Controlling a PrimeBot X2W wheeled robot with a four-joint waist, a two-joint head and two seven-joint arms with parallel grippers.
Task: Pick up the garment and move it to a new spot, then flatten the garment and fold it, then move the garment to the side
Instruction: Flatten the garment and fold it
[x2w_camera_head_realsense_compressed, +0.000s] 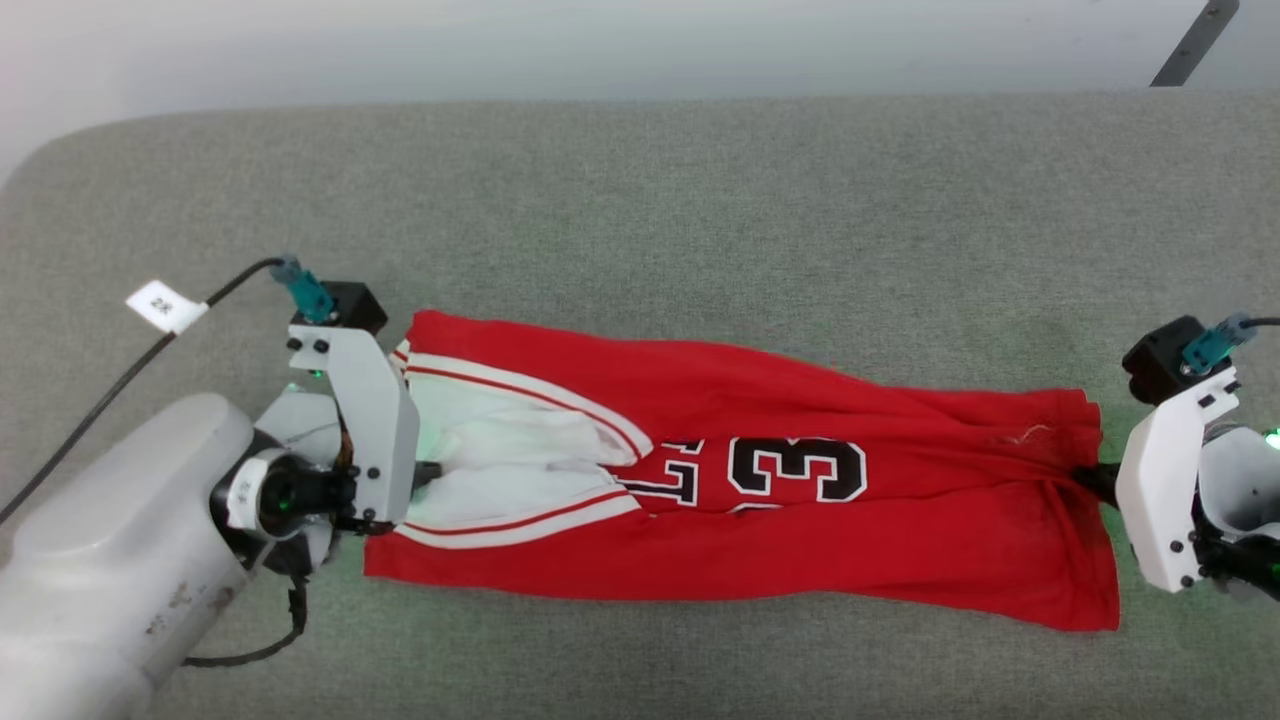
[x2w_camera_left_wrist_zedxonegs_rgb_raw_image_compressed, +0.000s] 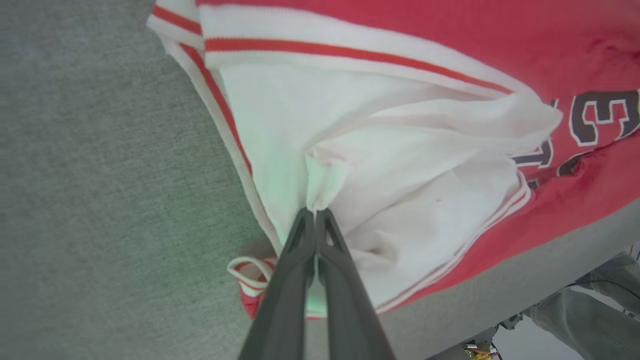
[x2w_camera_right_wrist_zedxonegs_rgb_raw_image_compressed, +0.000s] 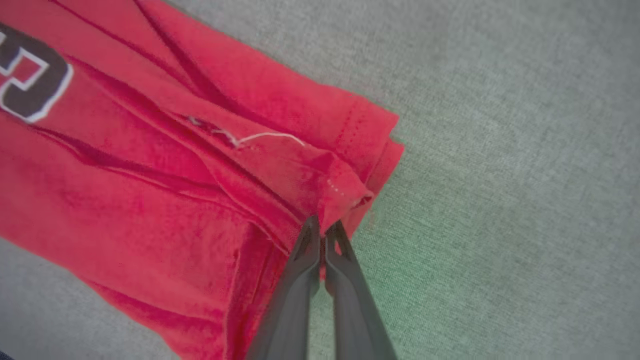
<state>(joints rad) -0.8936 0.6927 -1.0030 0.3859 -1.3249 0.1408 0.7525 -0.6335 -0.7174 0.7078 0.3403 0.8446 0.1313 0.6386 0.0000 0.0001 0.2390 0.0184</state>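
Note:
The garment (x2w_camera_head_realsense_compressed: 800, 520), a red jersey with white sleeves and black number lettering, lies stretched left to right as a long folded strip on the grey padded surface. My left gripper (x2w_camera_head_realsense_compressed: 432, 473) is shut on the white sleeve cloth at the strip's left end; in the left wrist view the left gripper (x2w_camera_left_wrist_zedxonegs_rgb_raw_image_compressed: 315, 212) pinches a fold of the garment (x2w_camera_left_wrist_zedxonegs_rgb_raw_image_compressed: 400, 150). My right gripper (x2w_camera_head_realsense_compressed: 1092, 478) is shut on the red hem at the right end. In the right wrist view the right gripper (x2w_camera_right_wrist_zedxonegs_rgb_raw_image_compressed: 322, 225) clamps the bunched hem of the garment (x2w_camera_right_wrist_zedxonegs_rgb_raw_image_compressed: 150, 200).
The grey padded surface (x2w_camera_head_realsense_compressed: 700, 220) reaches well beyond the jersey on every side, with a rounded far-left corner. A black cable with a white tag (x2w_camera_head_realsense_compressed: 165, 305) runs to my left arm. A person's grey trouser leg (x2w_camera_left_wrist_zedxonegs_rgb_raw_image_compressed: 595, 300) stands beyond the surface's edge.

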